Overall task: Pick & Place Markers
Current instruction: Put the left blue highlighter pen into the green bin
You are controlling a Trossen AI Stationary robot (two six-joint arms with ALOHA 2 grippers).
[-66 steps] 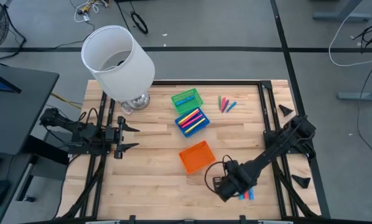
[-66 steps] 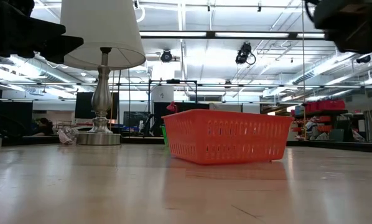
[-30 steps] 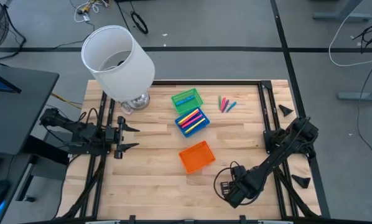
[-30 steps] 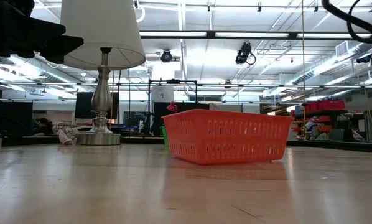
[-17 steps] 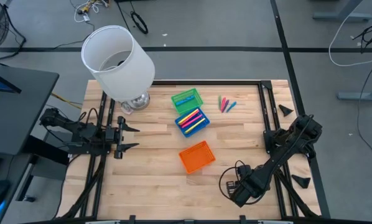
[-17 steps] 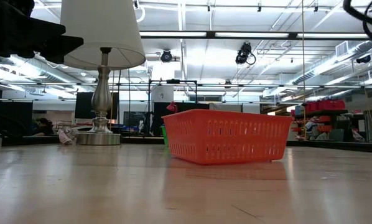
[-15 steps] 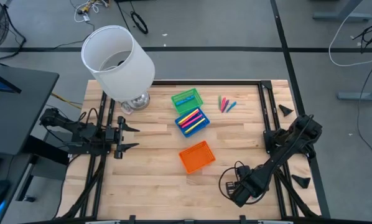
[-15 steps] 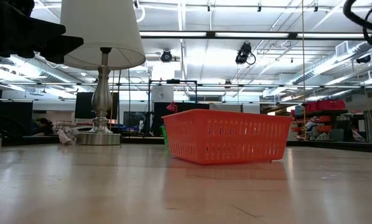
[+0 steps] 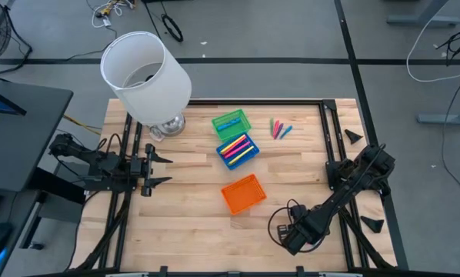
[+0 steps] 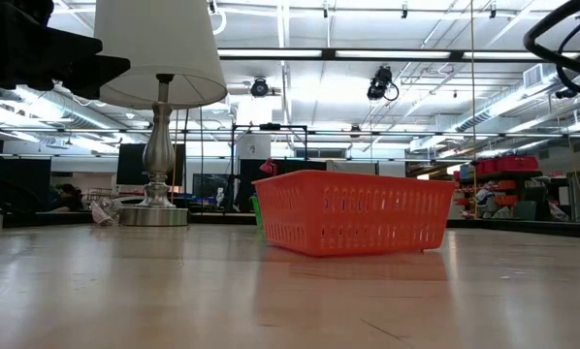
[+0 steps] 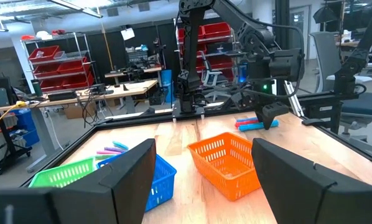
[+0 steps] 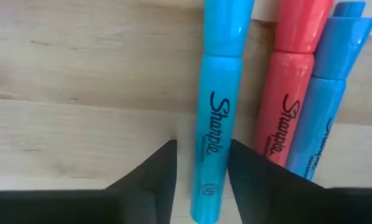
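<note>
Light blue marker [image 12: 216, 118] on the table between the parted fingers of the right end effector [image 12: 201, 163].

Light is bright and even, coming from ceiling strips [image 10: 300, 54] that glare white in the low view. The tabletop [image 9: 184, 211] shows only soft, short shadows from above. In the low view its near part is blurred and carries a faint reflection of the orange tray [image 10: 356, 211]. The right wrist view is very close, with soft highlights on the markers [image 12: 218, 118].
</note>
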